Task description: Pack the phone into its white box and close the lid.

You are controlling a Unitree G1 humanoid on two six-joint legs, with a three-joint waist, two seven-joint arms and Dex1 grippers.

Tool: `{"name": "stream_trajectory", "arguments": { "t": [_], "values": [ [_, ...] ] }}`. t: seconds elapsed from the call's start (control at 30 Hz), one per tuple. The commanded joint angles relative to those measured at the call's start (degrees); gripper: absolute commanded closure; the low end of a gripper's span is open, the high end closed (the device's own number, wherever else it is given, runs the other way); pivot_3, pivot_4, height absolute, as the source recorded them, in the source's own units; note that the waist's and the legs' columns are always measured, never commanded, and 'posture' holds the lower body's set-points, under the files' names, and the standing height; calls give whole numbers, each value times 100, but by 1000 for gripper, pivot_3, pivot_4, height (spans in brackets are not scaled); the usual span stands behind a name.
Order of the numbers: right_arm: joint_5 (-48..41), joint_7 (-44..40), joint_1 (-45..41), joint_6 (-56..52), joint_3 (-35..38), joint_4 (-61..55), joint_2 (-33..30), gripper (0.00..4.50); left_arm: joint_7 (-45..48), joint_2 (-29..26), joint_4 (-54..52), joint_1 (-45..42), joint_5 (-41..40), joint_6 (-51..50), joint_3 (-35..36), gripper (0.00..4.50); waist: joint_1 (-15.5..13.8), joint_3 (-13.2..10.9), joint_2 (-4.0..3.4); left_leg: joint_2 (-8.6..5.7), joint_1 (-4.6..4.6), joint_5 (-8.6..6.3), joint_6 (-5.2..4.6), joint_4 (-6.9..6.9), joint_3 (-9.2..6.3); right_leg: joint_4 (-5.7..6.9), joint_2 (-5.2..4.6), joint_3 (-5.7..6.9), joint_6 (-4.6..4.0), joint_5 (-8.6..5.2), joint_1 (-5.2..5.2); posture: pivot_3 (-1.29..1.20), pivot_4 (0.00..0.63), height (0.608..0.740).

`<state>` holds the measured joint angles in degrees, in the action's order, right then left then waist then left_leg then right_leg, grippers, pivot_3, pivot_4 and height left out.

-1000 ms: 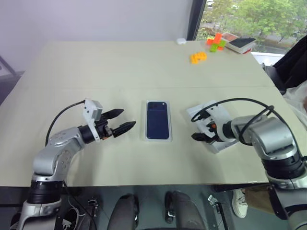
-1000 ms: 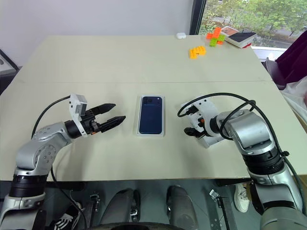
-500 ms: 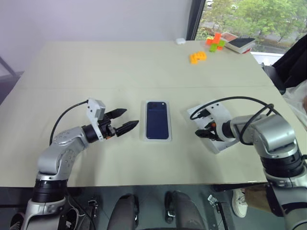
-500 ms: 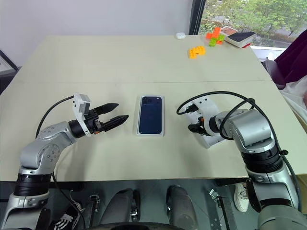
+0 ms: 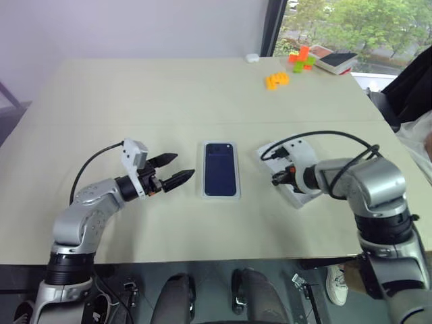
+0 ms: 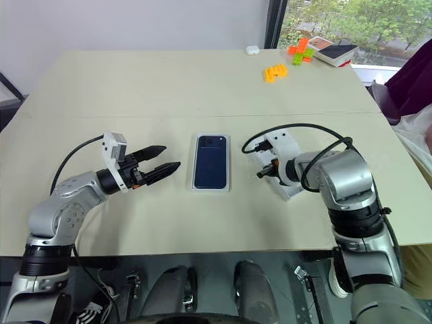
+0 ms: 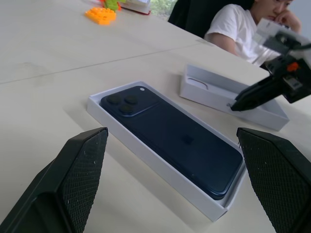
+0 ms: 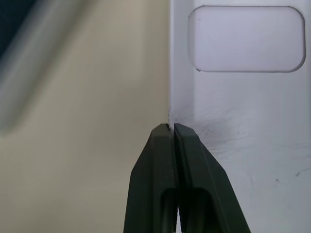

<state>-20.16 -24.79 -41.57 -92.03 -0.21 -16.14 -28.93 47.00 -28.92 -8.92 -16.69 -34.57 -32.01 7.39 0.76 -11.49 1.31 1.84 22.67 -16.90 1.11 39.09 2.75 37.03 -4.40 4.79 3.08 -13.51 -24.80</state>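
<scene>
Right gripper (image 8: pixel 173 127) now pinching lid (image 7: pixel 228 97) wall, lid partly hidden

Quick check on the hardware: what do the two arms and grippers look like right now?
Both arms are silver-grey metal with rounded joints and black bands. The left gripper has two black pointed fingers, textured pads, a white camera block and a looping black cable. The right gripper is black with an orange mark, white mount and a black cable.

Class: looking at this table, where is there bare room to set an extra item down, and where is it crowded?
Bare: the wide far stretch of the table, behind the white box holding the phone. Crowded: between the left gripper, box, and right gripper on the lid; toy bricks fill the far right corner.
</scene>
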Motion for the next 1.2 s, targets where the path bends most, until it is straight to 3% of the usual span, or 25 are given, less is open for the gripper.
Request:
{"name": "stream_trajectory", "arguments": {
  "t": [0.03,0.07,0.13,0.2,0.27,0.37,0.6,0.9,1.2],
  "values": [
    [-209,68,-631,164,1118,108,705,4453,-52,-14,0,-163,-141,2,192,0,-2,0,0,0,0,0,0,0,-1,3,1,0,0,0,0,0,150,740],
    [-237,82,-700,199,1263,127,829,4453,-63,-14,14,-173,-152,-9,207,0,-7,0,0,0,0,0,0,0,-1,5,1,0,0,0,-2,0,150,740],
    [-391,224,-1206,40,2256,432,1501,4453,-72,-45,48,-185,-168,-9,240,0,-11,0,0,1,2,0,0,-1,-5,6,2,1,0,0,-2,0,150,740],
    [-891,600,-1905,-47,3667,1126,2266,4453,-109,-81,104,-213,-320,-168,345,0,-10,1,-2,1,11,0,0,-1,-2,8,-1,1,0,1,-8,0,150,740],
    [-1206,798,-2216,-47,4206,1449,2551,4453,-162,-122,153,-256,-437,-362,433,0,-7,1,-2,0,21,1,0,1,-1,8,-3,1,0,2,-17,0,150,740],
    [-1973,1194,-2328,-47,4515,1862,2837,4453,-250,-118,205,-332,-683,-681,582,0,-17,2,-2,-1,36,0,0,0,-7,0,-7,8,1,1,-21,0,150,740],
    [-2720,1813,-1834,-47,4638,1912,3626,4453,-476,-80,139,-369,-824,-848,744,0,16,2,-4,-1,66,1,0,-1,0,8,-7,3,1,1,-60,0,150,740],
    [-3695,2815,-2175,-36,5963,2625,4286,4453,-622,-53,74,-298,-829,-789,758,0,9,3,-4,-1,65,1,0,2,-1,10,-7,2,0,1,-59,0,150,740],
    [-4742,3634,-1548,-47,5612,2651,4781,4453,-653,-31,56,-303,-813,-785,731,0,27,2,-6,-1,67,1,0,1,0,11,-6,-1,1,1,-61,0,150,740]
  ]
}}
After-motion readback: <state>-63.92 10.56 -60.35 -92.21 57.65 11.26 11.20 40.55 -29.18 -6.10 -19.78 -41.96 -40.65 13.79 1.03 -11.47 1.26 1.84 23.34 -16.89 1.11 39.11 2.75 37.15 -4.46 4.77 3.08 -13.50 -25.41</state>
